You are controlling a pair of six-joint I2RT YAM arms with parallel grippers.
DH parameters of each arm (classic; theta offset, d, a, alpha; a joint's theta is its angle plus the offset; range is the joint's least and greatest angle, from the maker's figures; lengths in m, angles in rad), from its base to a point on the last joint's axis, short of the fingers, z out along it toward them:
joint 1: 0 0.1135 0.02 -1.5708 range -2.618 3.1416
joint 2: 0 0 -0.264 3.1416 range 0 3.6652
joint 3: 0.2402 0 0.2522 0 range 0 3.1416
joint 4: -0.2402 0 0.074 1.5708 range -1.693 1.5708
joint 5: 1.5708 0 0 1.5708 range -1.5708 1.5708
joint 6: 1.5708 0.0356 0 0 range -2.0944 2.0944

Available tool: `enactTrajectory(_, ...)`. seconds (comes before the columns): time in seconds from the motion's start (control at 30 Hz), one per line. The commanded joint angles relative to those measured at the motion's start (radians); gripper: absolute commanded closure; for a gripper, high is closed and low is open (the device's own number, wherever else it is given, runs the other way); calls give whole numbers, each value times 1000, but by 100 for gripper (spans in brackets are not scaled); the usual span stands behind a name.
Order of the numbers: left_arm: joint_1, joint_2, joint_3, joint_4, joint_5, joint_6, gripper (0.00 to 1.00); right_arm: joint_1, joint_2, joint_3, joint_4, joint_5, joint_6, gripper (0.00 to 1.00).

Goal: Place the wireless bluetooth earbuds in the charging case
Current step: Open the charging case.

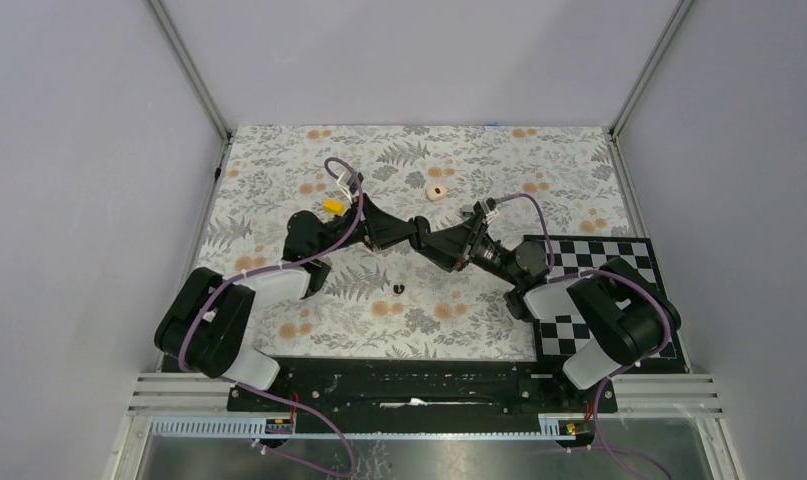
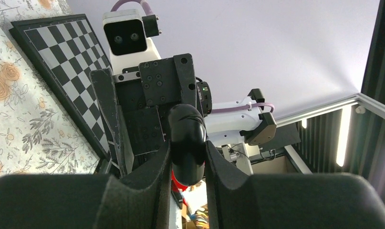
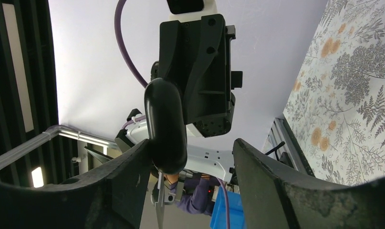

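Note:
The charging case [image 2: 186, 143], a glossy black oval, is pinched on edge between my left gripper's [image 2: 188, 164] two fingers, held in the air over the table's middle. In the top view my left gripper [image 1: 415, 228] and right gripper [image 1: 435, 241] meet tip to tip. In the right wrist view the case [image 3: 165, 126] lies against the inner side of one finger, while my right gripper [image 3: 192, 150] stands wide open around it. A tiny black earbud [image 1: 398, 289] lies on the floral cloth in front of the grippers. I cannot make out a second one.
A peach round disc [image 1: 437, 193] lies behind the grippers and a small yellow object [image 1: 331, 207] sits by the left arm. A checkerboard [image 1: 604, 265] lies at the right under the right arm, also showing in the left wrist view [image 2: 61, 57].

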Motion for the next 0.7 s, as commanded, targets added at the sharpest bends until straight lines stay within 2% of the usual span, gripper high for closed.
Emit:
enactTrajectory(0.0,-1,-92,6,39,44,46,100,-6,-36,23,-107,0,-82,31)
enactTrajectory(0.33,28,-103,5,13,54,51,100,-8,-208,74,-522,17,-286,26)
enactTrajectory(0.53,61,-101,8,10,76,39,100,-8,-324,149,-866,79,-468,19)
enactTrajectory(0.67,74,-116,9,-30,87,53,100,-8,-357,193,-981,98,-530,17)
